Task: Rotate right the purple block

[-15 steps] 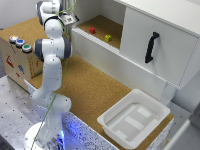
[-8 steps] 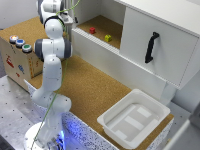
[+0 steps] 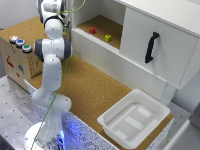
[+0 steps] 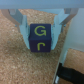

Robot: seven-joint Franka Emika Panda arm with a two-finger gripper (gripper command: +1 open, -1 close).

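In the wrist view the purple block (image 4: pixel 40 37), with a yellow "G" and "r" on its faces, is held above the cork surface between my two fingers. My gripper (image 4: pixel 40 46) straddles it, and both fingers lie against its sides. The left finger (image 4: pixel 22 27) and right finger (image 4: pixel 60 27) slant in toward the block. In the exterior view the arm (image 3: pixel 52 45) reaches up to the back of the cork table. The hand and the block are hidden there behind the arm's upper links.
A red block (image 3: pixel 92 30) and a yellow-green block (image 3: pixel 108 38) lie in the open white cabinet compartment. The cabinet door has a black handle (image 3: pixel 151 47). A white tray (image 3: pixel 150 100) stands at the front right. A wooden box with buttons (image 3: pixel 17 47) stands at the exterior view's left.
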